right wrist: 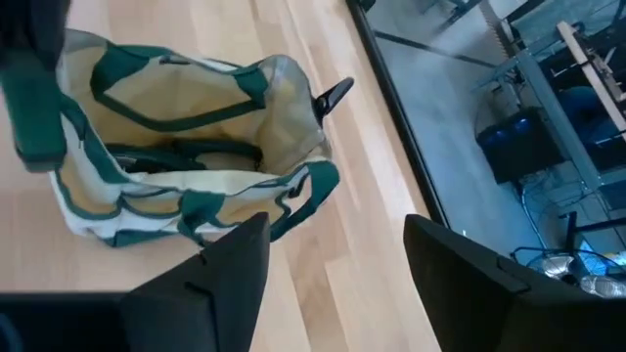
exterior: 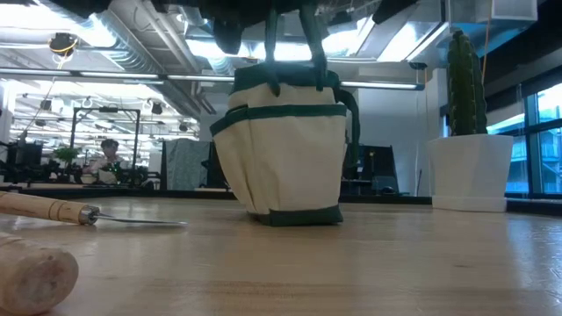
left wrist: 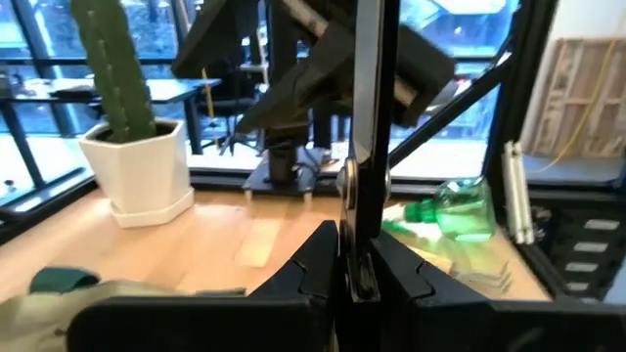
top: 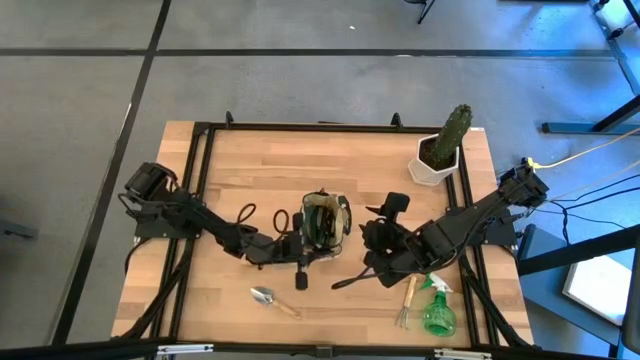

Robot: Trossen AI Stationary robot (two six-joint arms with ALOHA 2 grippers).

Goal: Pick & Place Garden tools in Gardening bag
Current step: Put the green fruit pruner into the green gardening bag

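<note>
right end effector (top: pixel 378 262), fingers spread wide, nothing held, just beside gardening bag (top: pixel 326 222) at tabletop (top: pixel 250 170) centre. left end effector (top: pixel 298 243), pinched on the bag's handle. trowel (top: pixel 273 300) near front edge; hand fork (top: pixel 406 303) and green spray bottle (top: pixel 437 311) front right; cactus pot (top: pixel 436 160) rear right.

Wooden table (top: pixel 250 165) in a black frame. On it: bag (top: pixel 326 222) at centre; potted cactus (top: pixel 441 150) at the far right corner; trowel (top: pixel 273 300), hand fork (top: pixel 406 303) and green spray bottle (top: pixel 437 310) along the near edge.
</note>
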